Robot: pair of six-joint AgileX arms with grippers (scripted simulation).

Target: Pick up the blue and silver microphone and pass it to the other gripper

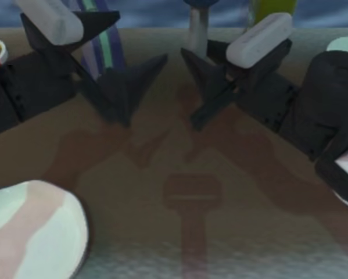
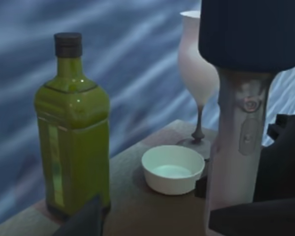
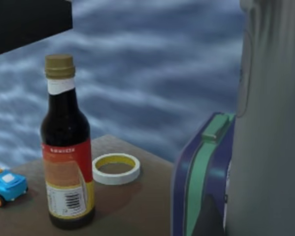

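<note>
**Both claws spread, microphone upright by the right one**

Your right gripper (image 1: 188,87) reaches in from the table's (image 1: 261,232) right side, fingers splayed apart and grasping nothing. Your left gripper (image 1: 140,64) mirrors it from the left side, also released, its fingers angled toward the middle. The blue and silver microphone (image 1: 197,32) stands upright near the far edge, just beside the right gripper's farther finger; you cannot tell whether they touch.

Counting outward: one microphone, one blue case with a green stripe (image 3: 201,172), one green bottle (image 2: 73,128), one white goblet (image 2: 196,73), one white bowl (image 2: 173,169), one sauce bottle (image 3: 66,152), one tape ring (image 3: 116,168), one toy car (image 3: 5,186).
</note>
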